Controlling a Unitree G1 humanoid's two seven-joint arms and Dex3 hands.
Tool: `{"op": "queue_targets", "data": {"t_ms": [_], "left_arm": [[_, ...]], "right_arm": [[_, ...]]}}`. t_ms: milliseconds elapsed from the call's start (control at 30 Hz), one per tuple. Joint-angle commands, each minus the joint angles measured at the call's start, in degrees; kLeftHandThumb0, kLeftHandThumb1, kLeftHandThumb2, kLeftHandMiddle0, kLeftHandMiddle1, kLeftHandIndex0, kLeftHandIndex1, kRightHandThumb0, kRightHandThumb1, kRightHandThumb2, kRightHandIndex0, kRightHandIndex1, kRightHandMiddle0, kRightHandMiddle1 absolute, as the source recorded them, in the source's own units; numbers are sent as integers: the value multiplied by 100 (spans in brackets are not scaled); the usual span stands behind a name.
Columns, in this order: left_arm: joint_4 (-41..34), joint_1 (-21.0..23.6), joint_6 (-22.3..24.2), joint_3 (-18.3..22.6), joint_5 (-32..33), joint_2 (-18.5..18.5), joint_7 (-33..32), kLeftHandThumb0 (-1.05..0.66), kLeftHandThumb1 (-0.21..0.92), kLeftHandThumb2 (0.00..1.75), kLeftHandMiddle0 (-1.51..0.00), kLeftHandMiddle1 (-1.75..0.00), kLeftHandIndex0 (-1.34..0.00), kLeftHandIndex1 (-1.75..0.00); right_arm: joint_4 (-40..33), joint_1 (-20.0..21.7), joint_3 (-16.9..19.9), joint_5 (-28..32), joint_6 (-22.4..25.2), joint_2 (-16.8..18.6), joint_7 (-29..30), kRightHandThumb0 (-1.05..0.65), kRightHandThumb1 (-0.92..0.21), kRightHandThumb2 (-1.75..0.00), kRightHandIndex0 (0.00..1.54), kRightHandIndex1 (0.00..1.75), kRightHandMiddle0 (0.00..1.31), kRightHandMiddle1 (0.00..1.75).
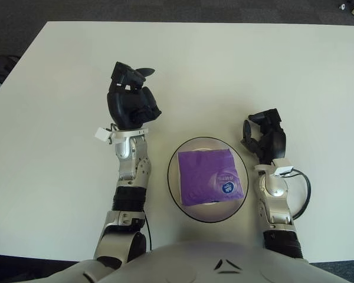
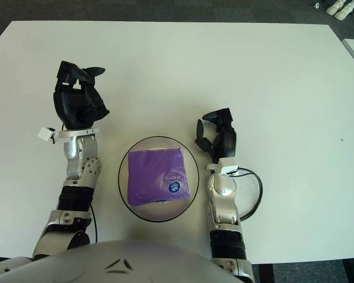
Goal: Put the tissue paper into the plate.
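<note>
Left eye view shows a broad white table (image 1: 236,65) on dark carpet, your robot's torso at the bottom edge. Next in size, your left hand (image 1: 131,99) shows left of the plate (image 1: 174,177), fingers curled, holding nothing. Your right hand (image 1: 264,137) sits just right of it, fingers loosely spread, empty. The purple tissue packet (image 1: 209,175) already lies flat inside the plate. Judged done: keep both hands clear so nothing nudges it.
</note>
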State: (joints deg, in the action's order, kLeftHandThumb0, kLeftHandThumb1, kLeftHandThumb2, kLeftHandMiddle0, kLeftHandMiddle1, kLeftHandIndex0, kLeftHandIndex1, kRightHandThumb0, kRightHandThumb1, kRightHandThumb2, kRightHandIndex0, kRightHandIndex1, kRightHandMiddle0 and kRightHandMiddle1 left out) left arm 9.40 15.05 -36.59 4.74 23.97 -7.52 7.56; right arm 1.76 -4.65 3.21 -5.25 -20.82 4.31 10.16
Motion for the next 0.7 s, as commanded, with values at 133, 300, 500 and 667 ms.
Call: {"op": "queue_targets", "data": {"t_ms": [133, 300, 500, 667], "left_arm": [[25, -266, 182, 81, -326, -489, -758, -53, 19, 148, -124, -175, -72, -175], [-57, -378, 432, 42, -567, -413, -1120, -52, 22, 145, -115, -175, -69, -175], [71, -604, 714, -29, -769, -181, -1107, -51, 24, 142, -112, -175, -68, -175], [3, -792, 1146, -107, -910, 63, -1015, -52, 23, 144, -116, -175, -69, -175]], "right_arm": [[314, -202, 20, 40, 45, -6, -10, -38, -69, -85, 59, 138, 33, 175], [238, -233, 23, 47, 177, 2, -10, -38, -70, -83, 58, 137, 32, 175], [155, -262, 37, 44, 304, 37, 33, -38, -69, -85, 58, 137, 33, 175], [135, -266, 34, 44, 329, 62, 47, -39, -67, -87, 59, 137, 34, 175]]}}
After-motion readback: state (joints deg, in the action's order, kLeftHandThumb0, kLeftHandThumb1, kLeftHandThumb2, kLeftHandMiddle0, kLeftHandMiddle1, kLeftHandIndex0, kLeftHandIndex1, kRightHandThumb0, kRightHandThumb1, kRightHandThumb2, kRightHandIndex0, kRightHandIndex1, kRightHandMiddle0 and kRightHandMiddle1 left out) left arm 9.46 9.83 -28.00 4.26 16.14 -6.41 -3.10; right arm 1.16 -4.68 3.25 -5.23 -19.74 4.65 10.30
